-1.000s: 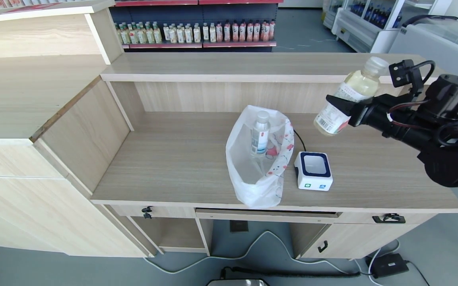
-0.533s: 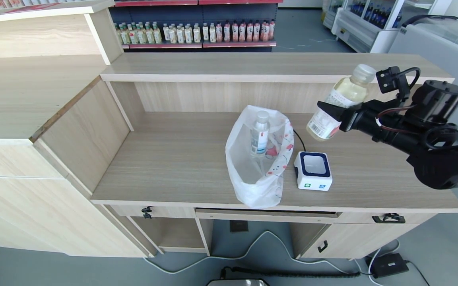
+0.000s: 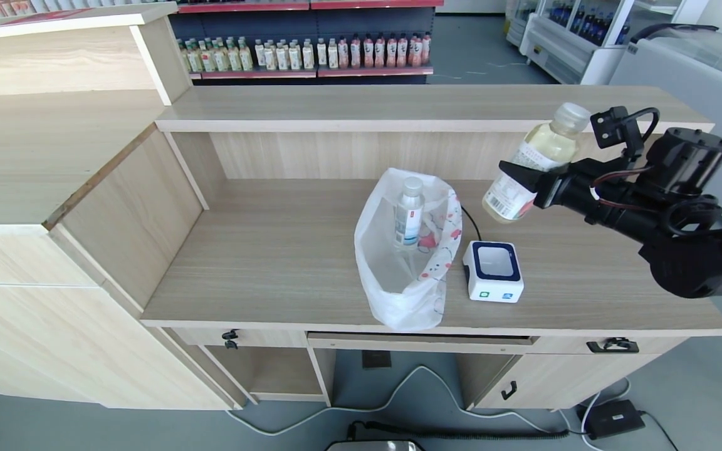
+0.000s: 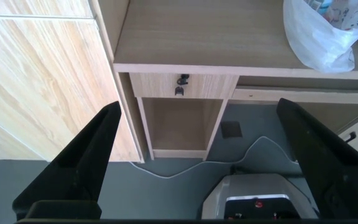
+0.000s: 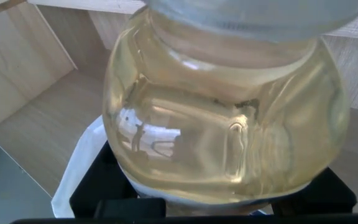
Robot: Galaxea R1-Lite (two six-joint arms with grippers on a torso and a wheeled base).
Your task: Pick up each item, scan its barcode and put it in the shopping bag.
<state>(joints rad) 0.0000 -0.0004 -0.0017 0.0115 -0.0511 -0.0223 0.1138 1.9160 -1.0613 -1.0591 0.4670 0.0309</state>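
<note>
Head view: we see the right gripper (image 3: 522, 177), clamped on the bottle (image 3: 546, 147), has swung it nearer the bag, so bagging looks next.

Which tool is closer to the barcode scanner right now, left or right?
Right. The right tool holds the drink bottle above and behind the barcode scanner; the left tool sits high, in front of the counter, farther off.
</note>
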